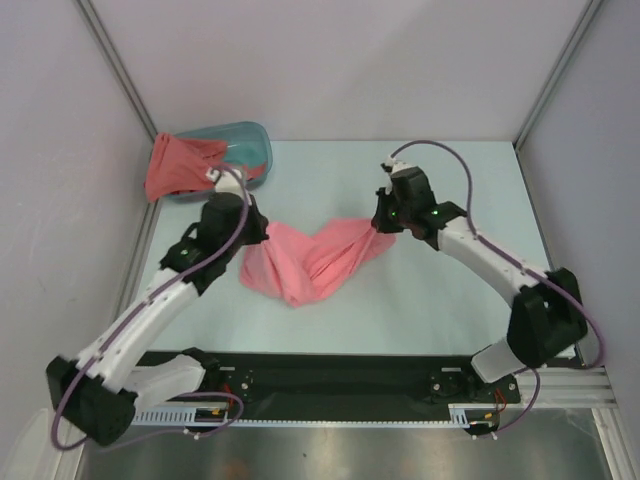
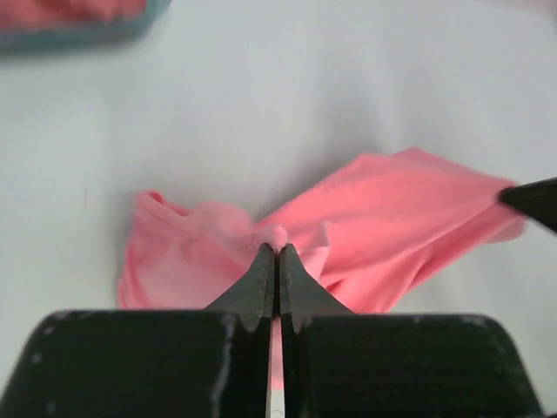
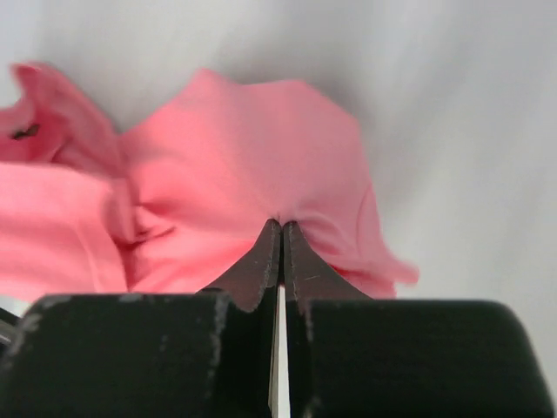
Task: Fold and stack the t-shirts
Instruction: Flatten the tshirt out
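The salmon-pink t-shirt (image 1: 315,258) is pinched by our left gripper (image 2: 277,252) at its left edge and our right gripper (image 3: 280,228) at its right, both clamped on fabric. It hangs crumpled between them above the pale table (image 1: 450,300). Far left, the coral-red t-shirt (image 1: 178,165) drapes over a teal tub (image 1: 252,140); plain walls (image 1: 330,60) enclose us.

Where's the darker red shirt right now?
Seen from above, the coral-red t-shirt is draped over the left end of the teal tub in the far left corner of the table, behind the salmon-pink t-shirt.
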Controlling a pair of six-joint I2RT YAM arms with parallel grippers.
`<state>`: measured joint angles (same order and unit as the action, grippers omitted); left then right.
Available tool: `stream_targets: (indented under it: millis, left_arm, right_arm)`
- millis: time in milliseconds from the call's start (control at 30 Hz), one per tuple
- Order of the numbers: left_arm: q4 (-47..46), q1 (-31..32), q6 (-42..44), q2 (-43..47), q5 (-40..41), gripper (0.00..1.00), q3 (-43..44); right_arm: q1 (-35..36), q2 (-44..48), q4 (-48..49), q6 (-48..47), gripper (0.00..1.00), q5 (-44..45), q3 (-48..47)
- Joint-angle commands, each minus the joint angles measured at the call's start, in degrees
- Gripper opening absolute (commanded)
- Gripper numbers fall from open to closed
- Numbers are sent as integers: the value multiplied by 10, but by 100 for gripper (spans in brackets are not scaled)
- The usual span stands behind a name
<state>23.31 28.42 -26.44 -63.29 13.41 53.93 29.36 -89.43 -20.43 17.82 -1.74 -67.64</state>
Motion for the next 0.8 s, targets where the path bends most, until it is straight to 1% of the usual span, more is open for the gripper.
stream_targets:
  millis: [0, 33, 67, 100, 133, 167, 233, 267, 333, 367, 433, 467, 500, 533, 567, 600, 633, 667, 700, 733, 767]
  left_arm:
    - [-16, -5, 27, 92, -49, 0, 68]
    - [-18, -5, 31, 107, -61, 0, 79]
    - [-19, -5, 31, 140, -70, 0, 99]
    - [-18, -5, 32, 154, -76, 0, 107]
    - [-18, -5, 32, 170, -87, 0, 113]
    - [-16, -5, 29, 198, -88, 0, 116]
    - [1, -5, 23, 229, -69, 0, 117]
    - [9, -5, 17, 256, -60, 0, 115]
    - [32, -5, 10, 282, -43, 0, 92]
    - [34, -5, 2, 296, -35, 0, 64]
    - [42, -5, -22, 330, -21, 0, 28]
    - [45, -5, -31, 337, -4, 0, -12]
    - [60, -5, -44, 344, 9, 0, -29]
    - [72, -5, -80, 344, 24, 2, -45]
    - [92, -5, -98, 342, 56, 6, -78]
    - [98, -5, -112, 338, 71, 15, -94]
    - [104, -6, -143, 334, 86, 28, -110]
    - [115, -7, -162, 329, 102, 43, -128]
    - [145, -7, -178, 324, 136, 57, -130]
    - [150, -8, -184, 317, 147, 64, -131]
    - [157, -9, -183, 316, 156, 75, -125]
  right_arm:
    - [-9, 102, -46, -10, 0, 56, -28]
    - [-11, 145, -58, -9, 0, 65, -32]
    - [-11, 168, -84, -4, 0, 85, -39]
    - [-11, 190, -98, -1, 0, 94, -43]
    - [-11, 240, -112, 4, 0, 103, -46]
    - [-10, 263, -142, 11, 0, 118, -51]
    - [-11, 310, -167, 27, 0, 132, -53]
    - [-11, 351, -191, 30, 0, 148, -54]
    - [-11, 379, -213, 39, 0, 167, -49]
    - [-11, 401, -230, 42, 0, 178, -43]
    - [-12, 412, -234, 56, 0, 181, -5]
    - [-12, 413, -230, 63, 0, 179, 20]
    - [-18, 408, -226, 70, 0, 172, 41]
    - [-21, 400, -214, 85, 0, 162, 77]
    - [-24, 380, -203, 93, 0, 140, 94]
    - [-29, 369, -191, 100, 0, 130, 124]
    - [-34, 357, -167, 109, 0, 123, 134]
    - [-41, 341, -157, 117, 1, 111, 140]
    - [-57, 312, -150, 117, 3, 106, 145]
    - [-68, 293, -136, 116, 9, 104, 150]
    - [-80, 277, -132, 108, 10, 95, 147]
